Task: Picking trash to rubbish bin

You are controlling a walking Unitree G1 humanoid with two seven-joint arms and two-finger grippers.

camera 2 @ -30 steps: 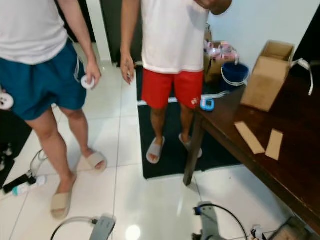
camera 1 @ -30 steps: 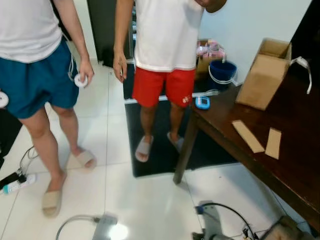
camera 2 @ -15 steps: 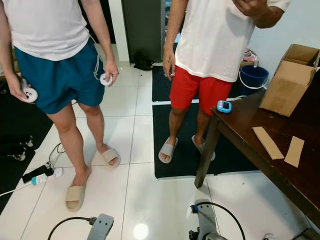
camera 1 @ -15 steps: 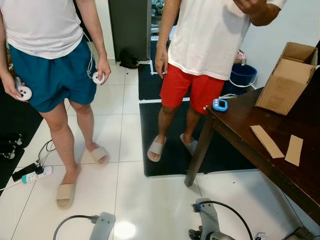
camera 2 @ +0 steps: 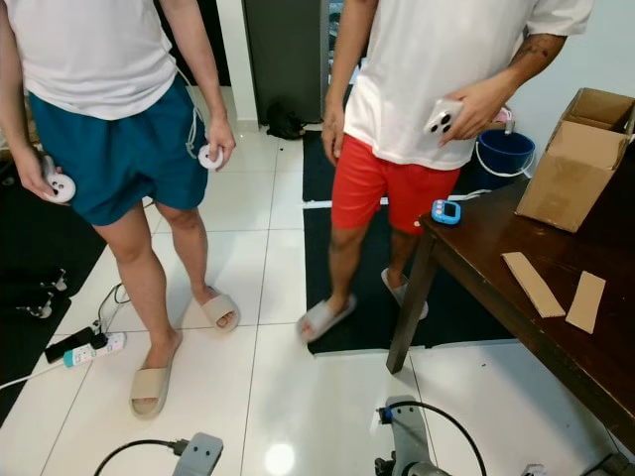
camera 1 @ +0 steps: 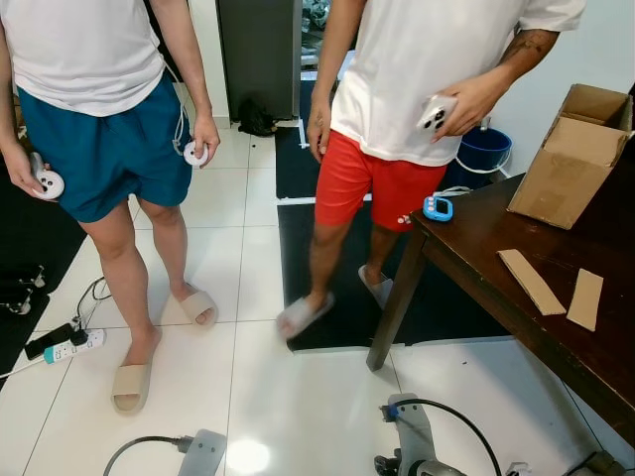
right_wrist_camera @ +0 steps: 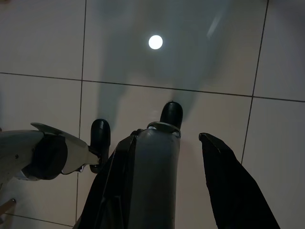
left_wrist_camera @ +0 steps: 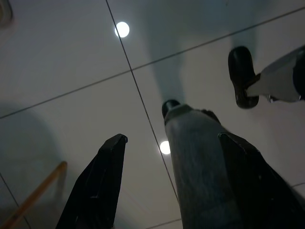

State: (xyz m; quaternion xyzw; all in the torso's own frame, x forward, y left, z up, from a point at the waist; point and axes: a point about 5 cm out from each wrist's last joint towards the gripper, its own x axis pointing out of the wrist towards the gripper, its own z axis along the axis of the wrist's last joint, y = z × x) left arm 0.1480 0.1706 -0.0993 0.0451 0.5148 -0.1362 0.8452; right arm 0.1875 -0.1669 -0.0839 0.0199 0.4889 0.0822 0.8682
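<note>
Two flat cardboard strips [camera 1: 526,281] [camera 1: 582,297] lie on the dark wooden table [camera 1: 476,258] at my right. An open cardboard box [camera 1: 571,159] stands upright on the table behind them. A blue bucket [camera 1: 483,149] stands on the floor beyond the table. Both arms hang low by my legs. In the left wrist view my left gripper [left_wrist_camera: 172,138] points at the white floor tiles, open and holding nothing. My right gripper [right_wrist_camera: 167,140] does the same in the right wrist view, also open.
A person in blue shorts [camera 1: 109,149] stands at front left holding white controllers. A person in red shorts [camera 1: 387,178] stands ahead by the table corner with a phone. A small blue timer [camera 1: 435,208] sits on that corner. A power strip [camera 1: 64,347] lies on the floor at left.
The camera swung left and up during the first half second. Since then the person in red shorts has lowered the hand with the phone and shifted one foot. My arms hang as before.
</note>
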